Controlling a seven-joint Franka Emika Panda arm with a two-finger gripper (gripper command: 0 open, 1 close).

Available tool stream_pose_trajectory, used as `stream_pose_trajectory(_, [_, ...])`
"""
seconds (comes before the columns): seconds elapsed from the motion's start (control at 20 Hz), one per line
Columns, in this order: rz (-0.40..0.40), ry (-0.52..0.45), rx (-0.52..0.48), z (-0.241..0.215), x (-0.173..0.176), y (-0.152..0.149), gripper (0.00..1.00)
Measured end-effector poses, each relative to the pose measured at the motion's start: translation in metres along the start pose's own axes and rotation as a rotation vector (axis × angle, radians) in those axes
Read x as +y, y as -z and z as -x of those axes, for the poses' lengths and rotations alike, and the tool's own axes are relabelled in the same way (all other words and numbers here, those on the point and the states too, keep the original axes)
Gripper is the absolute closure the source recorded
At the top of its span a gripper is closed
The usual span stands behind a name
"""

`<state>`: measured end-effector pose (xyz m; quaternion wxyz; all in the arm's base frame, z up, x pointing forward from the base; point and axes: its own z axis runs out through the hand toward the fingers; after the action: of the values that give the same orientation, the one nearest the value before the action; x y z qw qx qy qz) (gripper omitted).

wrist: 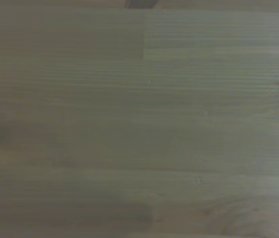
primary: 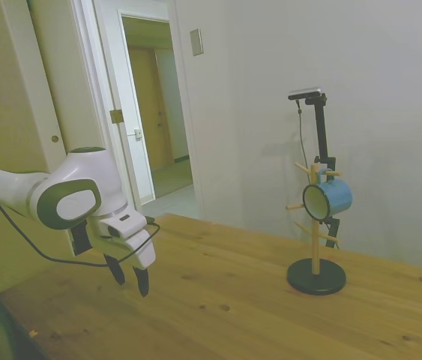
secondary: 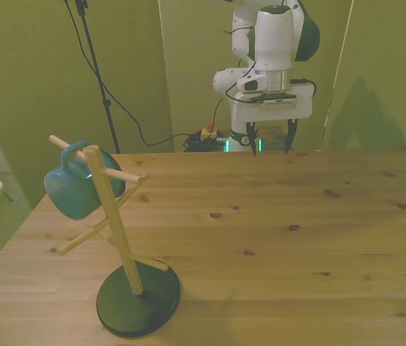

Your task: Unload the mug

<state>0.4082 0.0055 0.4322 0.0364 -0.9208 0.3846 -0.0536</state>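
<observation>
Jaws apart and empty: your gripper (secondary: 268, 146) hangs with its two dark fingers (primary: 142, 281) pointing down, spread wide, a little above the wooden table (secondary: 296, 216) at its far edge in the front view. Starting from what sits nearest the front camera, you have a mug rack (secondary: 120, 238) at the front view's left: a black round base (secondary: 139, 299) flat on the table, with a pale wooden post rising from it at a slight lean and thin wooden pegs sticking out at angles. On one of the upper pegs hangs the mug (secondary: 76, 191), teal, caught by its handle and tilted so its body points away from the post. From the side view the same mug (primary: 328, 199) shows its pale inside and dark rim facing the camera. Rack and gripper are well apart, with bare wood between them. Your wrist camera shows only blurred table boards (wrist: 139, 129). Behind the table, the white arm (secondary: 273, 43) rises upright.
</observation>
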Motion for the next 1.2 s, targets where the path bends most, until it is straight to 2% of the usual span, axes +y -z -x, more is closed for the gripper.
stream_pose_trajectory(0.1, [0.006, 0.002, 0.005, -0.001, 0.001, -0.002, 0.00])
stream_pose_trajectory(0.25, [0.005, -0.026, 0.081, -0.022, 0.018, 0.016, 0.00])
stream_pose_trajectory(0.5, [-0.063, -0.157, 0.241, -0.084, 0.071, 0.092, 0.00])
stream_pose_trajectory(0.7, [-0.121, -0.220, 0.347, -0.127, 0.091, 0.146, 0.00])
stream_pose_trajectory(1.2, [-0.166, -0.332, 0.493, -0.239, 0.126, 0.166, 0.00])
